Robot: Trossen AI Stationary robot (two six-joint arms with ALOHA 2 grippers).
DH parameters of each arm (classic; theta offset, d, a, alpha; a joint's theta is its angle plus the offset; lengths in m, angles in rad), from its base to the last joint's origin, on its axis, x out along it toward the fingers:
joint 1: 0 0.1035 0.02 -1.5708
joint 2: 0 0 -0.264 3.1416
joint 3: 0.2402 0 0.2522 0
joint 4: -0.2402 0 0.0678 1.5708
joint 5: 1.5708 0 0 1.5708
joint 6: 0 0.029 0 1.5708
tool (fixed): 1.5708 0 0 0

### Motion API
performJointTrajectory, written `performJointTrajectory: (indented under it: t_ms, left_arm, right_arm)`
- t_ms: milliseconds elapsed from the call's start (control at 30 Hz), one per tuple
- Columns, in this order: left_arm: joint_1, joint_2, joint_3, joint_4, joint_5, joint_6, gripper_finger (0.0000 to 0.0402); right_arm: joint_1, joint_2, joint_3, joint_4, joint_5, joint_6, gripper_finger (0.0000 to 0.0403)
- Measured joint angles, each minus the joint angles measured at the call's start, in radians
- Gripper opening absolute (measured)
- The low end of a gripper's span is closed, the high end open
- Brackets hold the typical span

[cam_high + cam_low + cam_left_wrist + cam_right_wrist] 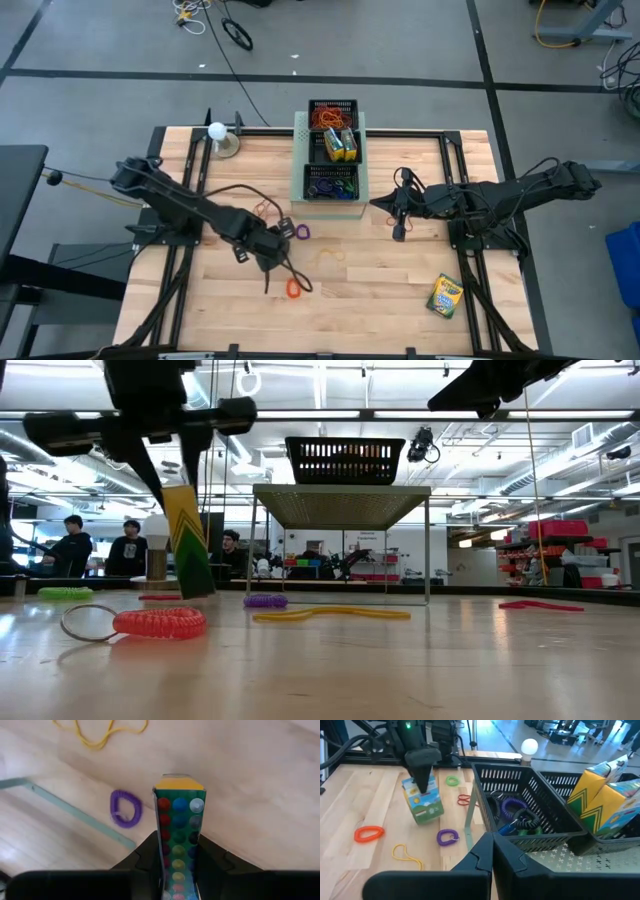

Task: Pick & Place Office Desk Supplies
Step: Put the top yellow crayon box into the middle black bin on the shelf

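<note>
My left gripper [272, 243] is shut on a yellow-and-green crayon box [422, 800], low over the table's middle left. The low view shows that box [188, 545] tilted. A second crayon box [445, 296] lies flat at the near right. Three black mesh trays [333, 112] [331, 183] sit on the pale-green perforated box [297, 160]; the far one holds orange bands, the middle one crayon boxes. Rubber-band loops lie on the wood: an orange coil [293, 288], a purple coil [126, 809], a yellow band [331, 255], a red one [265, 210]. My right gripper [397, 212] hovers shut beside the trays. My left gripper pinches the crayon box's two broad faces between its fingers [212, 857], near the box's upper end [178, 847]. The fingers slant down from above and lie along the box. The box hangs tilted below them, its green free end [178, 783] lowest. Whether that end touches the wood I cannot tell.
A white ball on a stand [218, 132] is at the far left. Dark rails [180, 250] run along both sides of the table. Bare wood lies at the near middle, between the orange coil and the lying crayon box. People sit in the room beyond [70, 545].
</note>
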State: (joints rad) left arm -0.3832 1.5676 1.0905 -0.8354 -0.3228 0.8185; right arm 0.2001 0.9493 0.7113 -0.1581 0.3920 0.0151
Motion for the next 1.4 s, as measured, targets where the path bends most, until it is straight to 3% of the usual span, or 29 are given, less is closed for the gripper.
performJointTrajectory:
  t_ms: [400,600,767,1033,1400]
  left_arm:
    - [-0.002,0.05,0.023,0.033,0.02,0.022,0.0099]
    - [-0.002,0.05,0.023,0.069,0.039,-0.062,0.0107]
    - [-0.003,0.05,0.023,0.071,0.041,-0.118,0.0139]
    - [-0.004,0.046,0.023,0.07,-0.059,-0.195,0.0196]
    - [-0.003,-0.085,0.023,0.046,-0.089,-0.434,0.02]
  right_arm:
    - [0.0,0.0,0.0,-0.004,-0.005,-0.004,0.0006]
    - [0.0,0.0,0.0,-0.005,-0.007,-0.007,0.0006]
    - [0.0,0.0,0.0,-0.004,-0.007,-0.003,0.0006]
    - [0.0,0.0,0.0,-0.004,-0.007,0.0,0.0006]
    - [0.0,0.0,0.0,-0.004,-0.006,0.0,0.0006]
